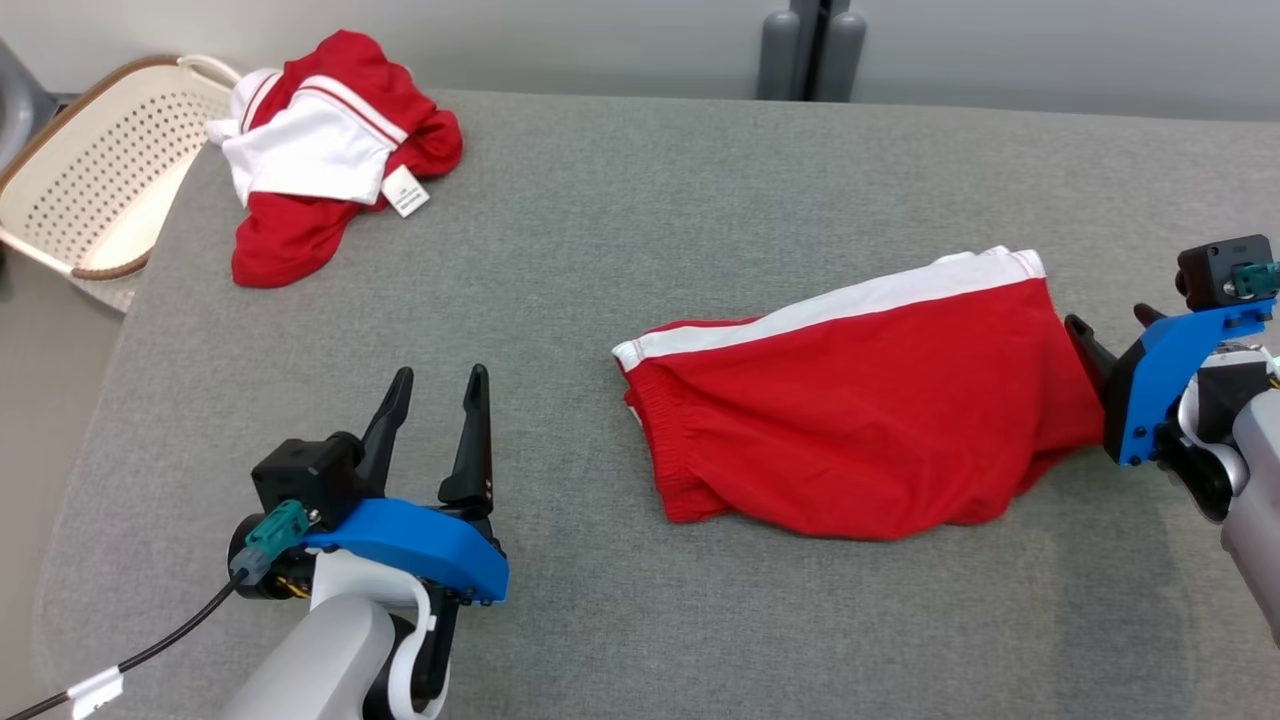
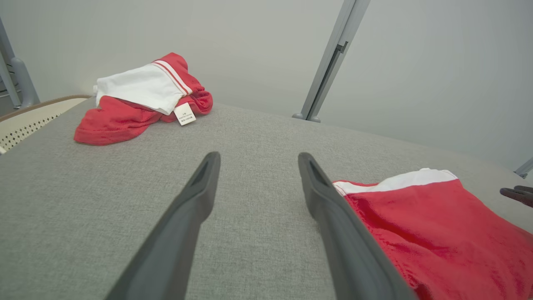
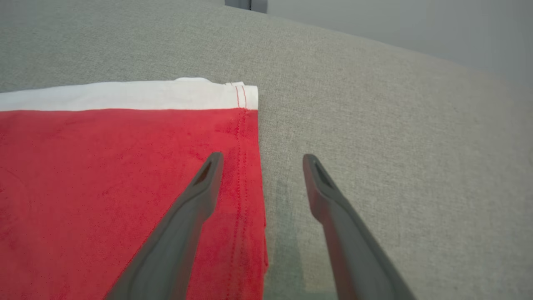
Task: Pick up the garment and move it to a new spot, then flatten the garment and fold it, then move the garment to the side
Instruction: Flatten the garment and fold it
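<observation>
**lurker:** where's the garment sitting, and what are your hands doing?

**me:** Head cam: the red shorts (image 1: 860, 420) with the white stripe lie folded flat on the grey table (image 1: 640, 620), roughly 3 o'clock from centre. My left hand (image 1: 440, 372) is at 7 o'clock, fingers spread with nothing between them, well apart from the shorts. My right hand (image 1: 1107, 318) is at 3 o'clock, right at the shorts' edge, also spread and empty.

**lurker:** touching the cloth?

**me:** Can't tell tbh. The right wrist cam gives what the head cam doesn't: one finger (image 3: 189, 216) over the red hem stitching, the other over bare table. The left wrist cam catches the right hand's tips at its 3 o'clock edge. The head cam also has a crumpled red-and-white garment (image 1: 320, 150) with a tag at 10 o'clock, just beside a perforated basket (image 1: 90, 160).
</observation>
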Tool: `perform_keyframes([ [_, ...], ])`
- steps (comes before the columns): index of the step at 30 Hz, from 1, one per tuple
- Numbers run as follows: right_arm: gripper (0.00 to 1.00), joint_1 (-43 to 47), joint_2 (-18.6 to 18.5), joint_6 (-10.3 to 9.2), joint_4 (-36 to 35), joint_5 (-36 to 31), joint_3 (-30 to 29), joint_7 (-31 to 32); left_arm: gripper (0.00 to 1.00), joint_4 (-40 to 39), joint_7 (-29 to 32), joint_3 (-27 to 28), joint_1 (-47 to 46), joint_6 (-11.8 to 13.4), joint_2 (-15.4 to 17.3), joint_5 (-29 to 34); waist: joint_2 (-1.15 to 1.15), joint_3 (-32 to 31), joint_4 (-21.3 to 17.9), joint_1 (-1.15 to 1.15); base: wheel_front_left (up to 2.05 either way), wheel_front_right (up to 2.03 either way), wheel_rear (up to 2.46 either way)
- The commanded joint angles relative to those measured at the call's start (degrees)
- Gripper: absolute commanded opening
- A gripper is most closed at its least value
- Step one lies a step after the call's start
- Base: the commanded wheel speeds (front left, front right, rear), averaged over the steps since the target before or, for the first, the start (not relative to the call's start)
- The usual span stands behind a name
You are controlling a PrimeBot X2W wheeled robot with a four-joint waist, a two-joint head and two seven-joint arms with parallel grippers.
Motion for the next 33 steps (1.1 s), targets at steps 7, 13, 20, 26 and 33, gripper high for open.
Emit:
perform_keyframes([
  [7,1.00,1.53,-1.97,0.01,0.45,4.82,1.73,4.37,1.00,0.58,-1.18,1.94,0.47,0.58,-0.12,0.62,0.01,2.62,3.37,0.01,0.00,0.00,0.00],
  [13,1.00,1.82,-1.37,0.02,3.06,7.33,2.16,7.42,1.00,0.97,-1.29,2.80,0.47,0.77,-0.19,1.14,0.01,2.83,4.68,0.01,0.00,0.00,0.00],
  [20,0.35,1.93,-0.13,0.07,3.04,9.60,4.03,10.91,1.00,1.15,-1.47,3.38,0.67,0.86,-0.09,1.32,0.01,2.85,4.73,0.01,0.00,0.00,0.00],
  [26,0.00,0.90,0.44,0.02,3.51,9.84,4.18,7.19,1.00,1.10,-1.50,3.77,1.20,1.15,0.50,1.59,0.01,2.50,3.30,0.01,0.00,0.00,0.00],
  [33,0.00,1.74,1.27,0.01,3.95,10.61,3.79,2.19,1.00,0.92,-1.56,4.03,1.62,1.41,0.90,1.99,0.01,0.64,-0.05,0.01,0.00,0.00,0.00],
])
